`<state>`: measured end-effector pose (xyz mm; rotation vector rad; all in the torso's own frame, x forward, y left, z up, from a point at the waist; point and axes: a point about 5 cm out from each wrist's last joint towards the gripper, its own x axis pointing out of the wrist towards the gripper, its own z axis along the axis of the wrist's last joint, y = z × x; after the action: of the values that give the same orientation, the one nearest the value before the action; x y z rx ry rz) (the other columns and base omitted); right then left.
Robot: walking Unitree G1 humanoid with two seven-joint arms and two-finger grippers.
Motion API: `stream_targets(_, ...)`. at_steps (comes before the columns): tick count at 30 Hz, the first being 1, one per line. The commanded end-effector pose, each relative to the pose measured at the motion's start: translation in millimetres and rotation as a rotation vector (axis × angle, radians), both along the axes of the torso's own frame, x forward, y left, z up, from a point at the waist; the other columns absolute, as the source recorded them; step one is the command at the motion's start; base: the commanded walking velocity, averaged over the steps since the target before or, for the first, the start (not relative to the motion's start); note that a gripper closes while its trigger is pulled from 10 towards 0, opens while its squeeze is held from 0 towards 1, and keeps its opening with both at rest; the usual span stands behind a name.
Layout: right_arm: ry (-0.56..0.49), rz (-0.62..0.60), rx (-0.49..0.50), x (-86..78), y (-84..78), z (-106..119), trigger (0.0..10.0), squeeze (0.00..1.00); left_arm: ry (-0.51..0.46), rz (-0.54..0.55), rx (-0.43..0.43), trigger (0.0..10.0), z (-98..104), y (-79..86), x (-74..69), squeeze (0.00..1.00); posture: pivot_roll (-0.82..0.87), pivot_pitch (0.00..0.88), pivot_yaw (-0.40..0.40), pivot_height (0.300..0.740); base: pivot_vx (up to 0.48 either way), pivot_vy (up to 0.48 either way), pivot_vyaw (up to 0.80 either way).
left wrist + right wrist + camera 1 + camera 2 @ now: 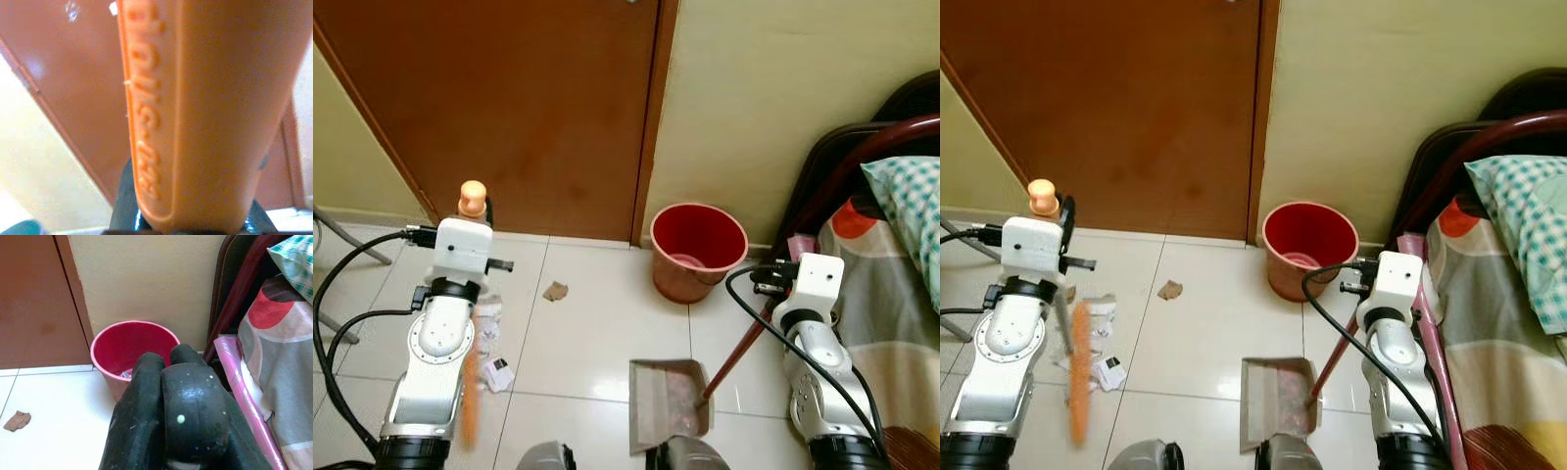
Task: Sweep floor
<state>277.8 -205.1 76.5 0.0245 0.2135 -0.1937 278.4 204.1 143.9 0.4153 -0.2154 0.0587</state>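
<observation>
My left gripper (472, 217) is shut on an orange broom handle (195, 112), held upright above the floor on the left. The handle's knob (473, 197) pokes above the wrist and the shaft (468, 401) runs down beside the arm. My right gripper (767, 286) is shut, its black fingers (146, 416) closed on the black top end of the dustpan's dark red stick (738, 350). The grey dustpan (668, 401) rests on the tiles between the arms with pinkish debris in it. A brown scrap (555, 291) and white paper bits (495, 373) lie on the floor.
A red bucket (698, 250) with some litter inside stands against the wall, just right of the brown door (529, 98). A bed with a dark red frame (862, 147) and patterned bedding (901, 294) borders the right side. Metal legs (352, 245) stand at far left.
</observation>
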Motion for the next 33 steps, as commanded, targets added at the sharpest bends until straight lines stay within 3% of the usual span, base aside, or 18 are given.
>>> stream_targets(1, -0.032, 0.003, -0.018, 2.8, -0.7, 9.4, 10.0, 0.00, -0.044, -0.003, 0.026, 10.0, 7.3, 0.7, 2.2, 0.00, -0.04, 0.135, -0.056, 0.740, 0.000, 0.000, 0.00)
stream_targets(5, -0.035, 0.002, -0.021, 3.9, -2.0, 11.0, 10.0, 0.00, -0.007, -0.015, -0.008, 10.0, -4.9, -2.0, 9.2, 0.00, -0.05, 0.138, -0.058, 0.740, 0.000, 0.000, 0.00)
stream_targets(7, -0.036, 0.003, -0.021, 4.5, -1.9, 11.7, 10.0, 0.00, 0.015, -0.009, 0.015, 10.0, -11.7, -3.4, 14.1, 0.00, -0.05, 0.139, -0.063, 0.740, 0.000, 0.000, 0.00)
stream_targets(8, -0.038, 0.010, -0.019, 6.1, -0.5, 12.4, 10.0, 0.00, 0.031, -0.015, 0.014, 10.0, -15.9, -6.7, 22.4, 0.00, -0.05, 0.138, -0.066, 0.740, 0.000, 0.000, 0.00)
stream_targets(12, -0.043, 0.016, -0.021, 8.6, 1.1, 14.3, 10.0, 0.00, 0.052, -0.030, -0.009, 10.0, -18.4, -11.5, 32.8, 0.00, -0.06, 0.137, -0.065, 0.740, 0.000, 0.000, 0.00)
stream_targets(14, -0.051, 0.012, -0.026, 11.5, -1.6, 17.2, 10.0, 0.00, 0.077, -0.069, -0.036, 10.0, -20.5, -21.9, 40.4, 0.00, -0.07, 0.135, -0.059, 0.740, 0.000, 0.000, 0.00)
stream_targets(21, -0.067, 0.001, -0.026, 17.3, -2.9, 20.7, 10.0, 0.00, 0.125, -0.194, -0.070, 10.0, -28.4, -48.1, 41.3, 0.00, -0.07, 0.140, -0.045, 0.740, 0.000, 0.000, 0.00)
stream_targets(24, -0.102, -0.017, -0.022, 32.2, -5.6, 29.7, 10.0, 0.00, 0.152, -0.273, -0.099, 10.0, -34.4, -67.5, 35.8, 0.00, -0.05, 0.154, -0.035, 0.740, 0.000, 0.000, 0.00)
stream_targets(29, -0.133, -0.030, -0.028, 50.3, -0.4, 39.3, 10.0, 0.00, 0.171, -0.324, -0.172, 10.0, -36.8, -84.9, 25.3, 0.00, -0.02, 0.155, -0.028, 0.740, 0.000, 0.000, 0.00)
stream_targets(33, -0.135, -0.031, -0.032, 55.5, 7.3, 40.3, 10.0, 0.00, 0.180, -0.355, -0.205, 10.0, -34.9, -95.3, 20.8, 0.00, -0.01, 0.159, -0.026, 0.740, 0.000, 0.000, 0.00)
